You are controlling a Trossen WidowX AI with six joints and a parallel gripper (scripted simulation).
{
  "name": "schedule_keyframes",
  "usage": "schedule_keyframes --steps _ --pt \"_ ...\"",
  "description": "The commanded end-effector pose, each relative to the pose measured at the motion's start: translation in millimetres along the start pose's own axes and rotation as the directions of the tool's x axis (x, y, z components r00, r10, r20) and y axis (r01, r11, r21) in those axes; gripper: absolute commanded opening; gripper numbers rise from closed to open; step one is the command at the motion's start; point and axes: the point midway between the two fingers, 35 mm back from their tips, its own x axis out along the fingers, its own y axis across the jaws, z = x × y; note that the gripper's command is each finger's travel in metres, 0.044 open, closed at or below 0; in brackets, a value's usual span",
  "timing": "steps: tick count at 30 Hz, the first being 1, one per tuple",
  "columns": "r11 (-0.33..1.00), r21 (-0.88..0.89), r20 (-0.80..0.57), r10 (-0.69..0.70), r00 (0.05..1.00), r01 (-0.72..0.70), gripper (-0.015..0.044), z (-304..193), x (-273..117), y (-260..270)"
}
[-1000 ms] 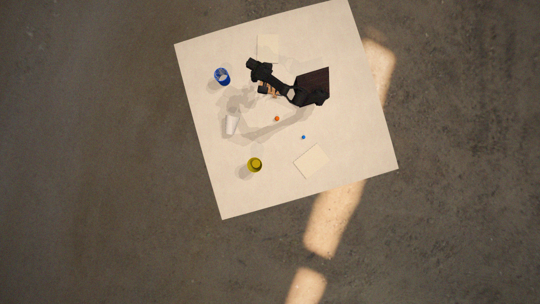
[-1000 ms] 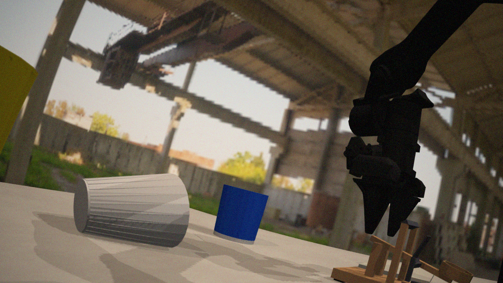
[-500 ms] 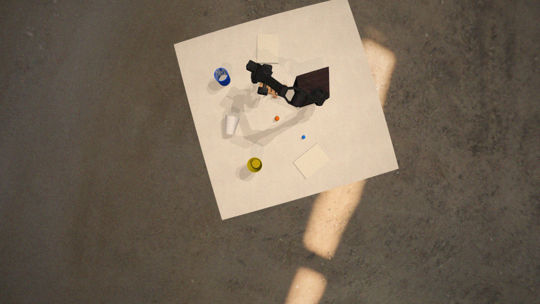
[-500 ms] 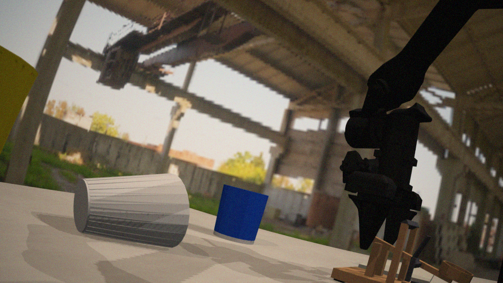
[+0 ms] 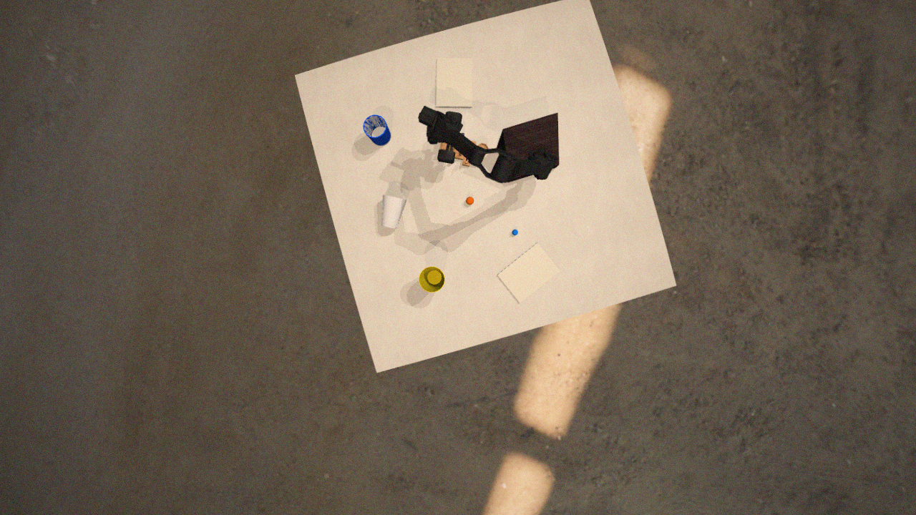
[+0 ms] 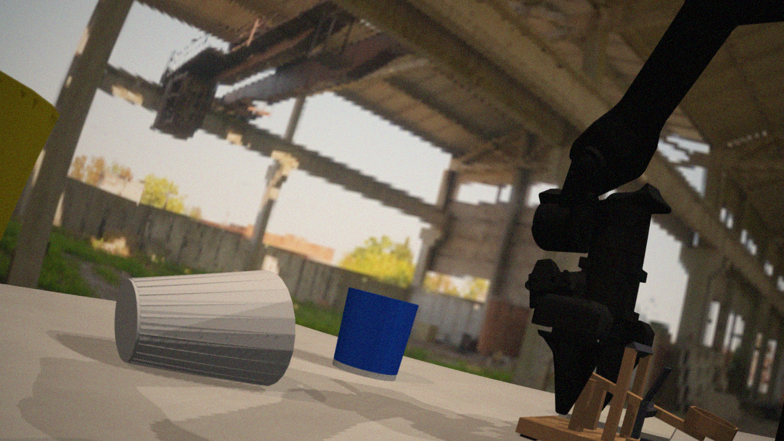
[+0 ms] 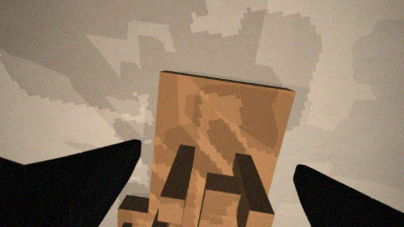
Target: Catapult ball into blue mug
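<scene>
The wooden catapult stands under the arm, its flat base end filling the middle of the wrist view. My gripper is open and points down, with one finger on each side of the catapult's base and nothing held. The blue mug stands upright to the left of the catapult in the top view. An orange ball lies on the table below the catapult in that view, and a smaller blue ball lies further down and right. The catapult's scoop shows no ball; its inside is mostly hidden.
A white cup lies on its side below the blue mug in the top view. A yellow cup stands lower down. Pale flat pads lie above and below. A dark block is by the arm's base.
</scene>
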Motion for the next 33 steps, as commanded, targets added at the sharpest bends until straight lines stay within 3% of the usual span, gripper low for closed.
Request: schedule_keyframes --steps 1,10,16,20,33 --pt "1.000 0.000 0.001 0.000 1.000 0.000 0.0387 0.2 -0.8 -0.2" --pt "1.000 0.000 0.001 0.000 1.000 0.000 0.0151 0.2 -0.8 -0.2" --pt "1.000 0.000 0.001 0.000 1.000 0.000 0.0111 0.2 -0.8 -0.2" --pt "1.000 0.001 0.001 -0.001 1.000 0.001 0.0006 0.7 -39.4 -0.7" --pt "1.000 0.003 0.003 0.002 1.000 -0.002 0.0000 2.4 -38.6 -0.6"
